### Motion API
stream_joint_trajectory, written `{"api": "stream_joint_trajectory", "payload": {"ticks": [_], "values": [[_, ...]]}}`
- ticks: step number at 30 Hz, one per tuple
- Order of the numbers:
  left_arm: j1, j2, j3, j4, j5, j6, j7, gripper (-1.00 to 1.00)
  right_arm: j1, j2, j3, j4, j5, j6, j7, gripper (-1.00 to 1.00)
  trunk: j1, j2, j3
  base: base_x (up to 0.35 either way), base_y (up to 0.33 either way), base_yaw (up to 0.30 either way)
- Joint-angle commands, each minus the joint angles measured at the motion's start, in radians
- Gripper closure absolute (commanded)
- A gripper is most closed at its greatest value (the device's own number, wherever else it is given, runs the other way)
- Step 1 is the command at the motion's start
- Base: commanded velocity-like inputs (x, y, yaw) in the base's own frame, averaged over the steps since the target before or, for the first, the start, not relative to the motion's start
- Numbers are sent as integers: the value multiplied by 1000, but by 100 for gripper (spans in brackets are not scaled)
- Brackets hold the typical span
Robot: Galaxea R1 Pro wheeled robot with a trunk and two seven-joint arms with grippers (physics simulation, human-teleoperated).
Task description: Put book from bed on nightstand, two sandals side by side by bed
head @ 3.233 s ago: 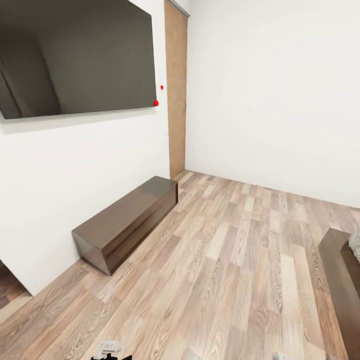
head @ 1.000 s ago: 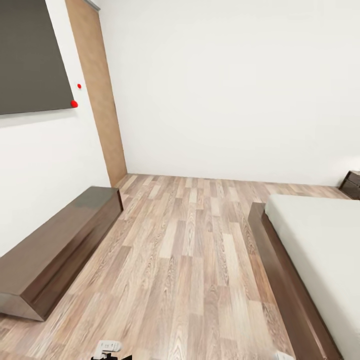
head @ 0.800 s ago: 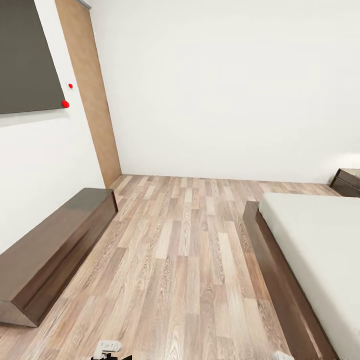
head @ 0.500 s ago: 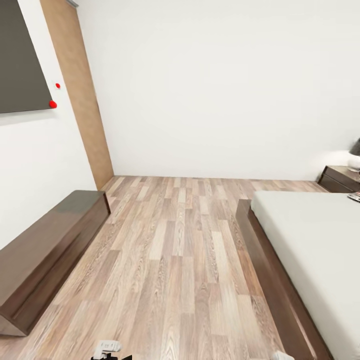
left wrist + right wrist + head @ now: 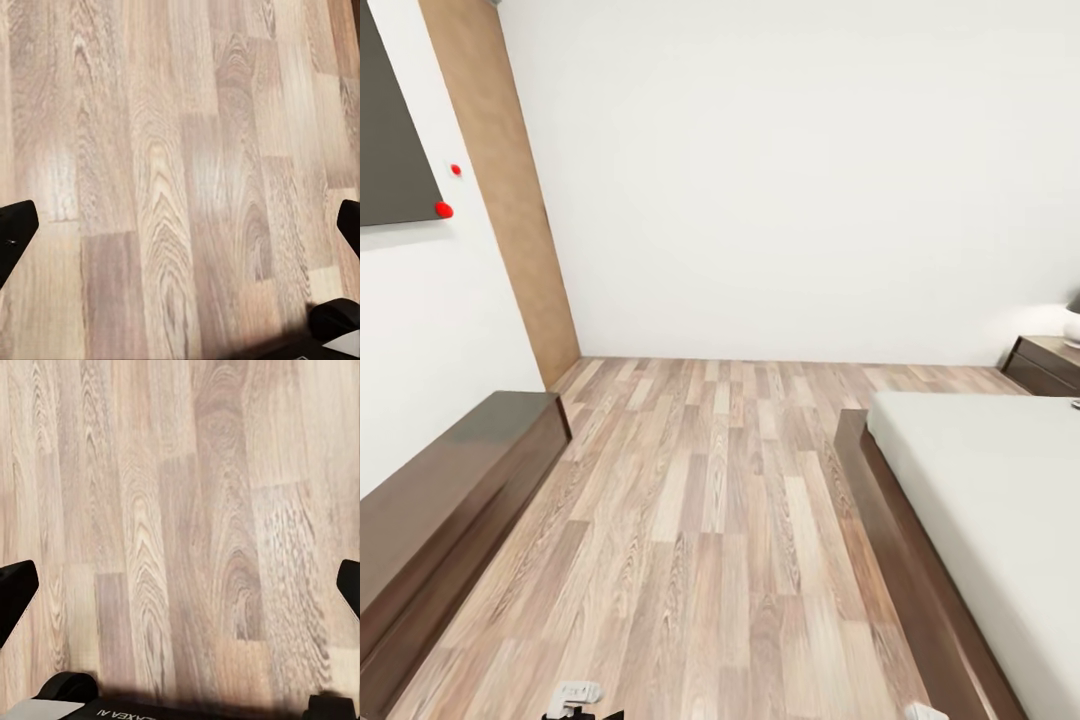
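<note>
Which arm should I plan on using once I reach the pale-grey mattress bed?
Right, probably. The pale-grey mattress bed and the dark-brown nightstand lie on the robot's right. Both the left gripper and right gripper are open and empty over the wood-plank floor.

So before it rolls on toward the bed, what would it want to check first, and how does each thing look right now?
1. Bed in sight: ok, to the right in the head view.
2. Nightstand found: ok, past the far corner of the bed by the wall.
3. Book located: cannot tell; only a tiny sliver shows at the picture's edge on the mattress.
4. Sandals located: not ok, none spotted on the floor yet.
5. Left gripper free: ok, fingers apart, bare planks between.
6. Right gripper free: ok, fingers apart, nothing held.
</note>
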Motion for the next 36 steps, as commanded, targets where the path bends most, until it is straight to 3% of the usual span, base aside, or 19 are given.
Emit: {"api": "stream_joint_trajectory", "payload": {"ticks": [1,36], "values": [[-1,0,6,1,2,0,-5,-100,0,0,-9,-1,10,2,4,-100,1,0,-1,332,0,0],[-1,0,6,2,2,0,2,-100,0,0,-9,-1,10,2,4,-100,1,0,-1,333,0,0]]}}
